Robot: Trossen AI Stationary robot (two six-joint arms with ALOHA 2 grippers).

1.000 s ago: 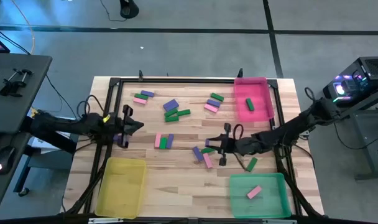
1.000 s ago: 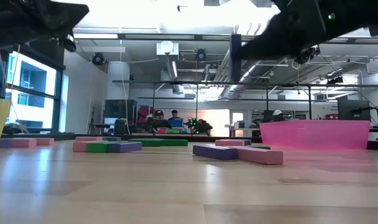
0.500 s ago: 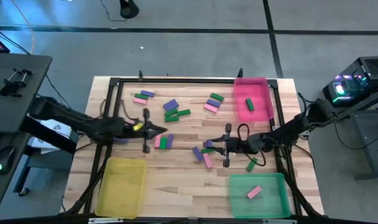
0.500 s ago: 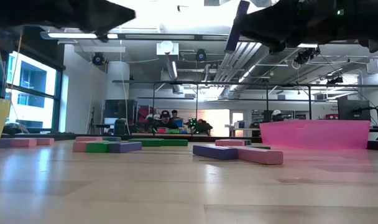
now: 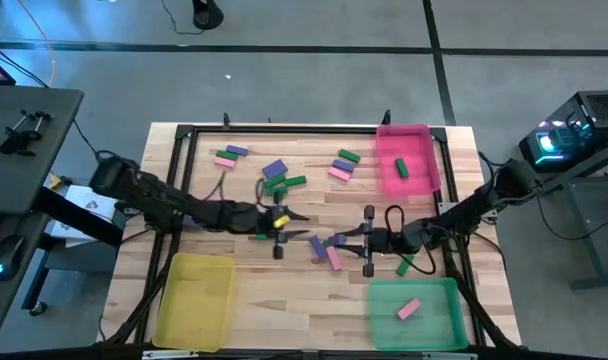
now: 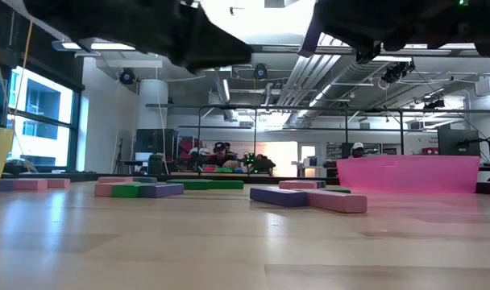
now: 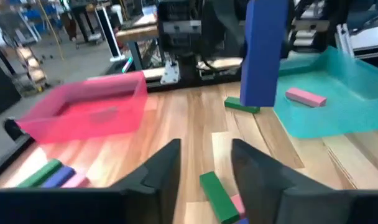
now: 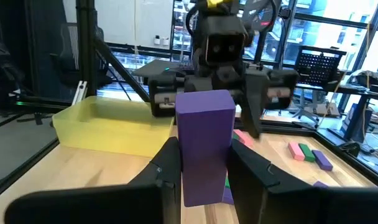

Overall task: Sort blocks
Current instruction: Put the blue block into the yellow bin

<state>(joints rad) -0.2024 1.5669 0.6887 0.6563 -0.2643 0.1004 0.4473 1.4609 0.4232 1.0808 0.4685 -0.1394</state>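
While right gripper (image 8: 201, 163) clamps purple block (image 8: 206, 146) upright at table middle, you bring left gripper (image 7: 204, 163), fingers parted and empty, toward it.

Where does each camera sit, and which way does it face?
High view: overhead, looking straight down; both dark arms, left end effector and right end effector nearly meeting.
Low view: tabletop height, level across the wooden table into the room; arms overhead.
Left wrist view: on the left arm, past its open fingers toward the translucent pink tray.
Right wrist view: on the right arm; its fingers clamp a small purple rectangular block.
Both wrist views show that block.
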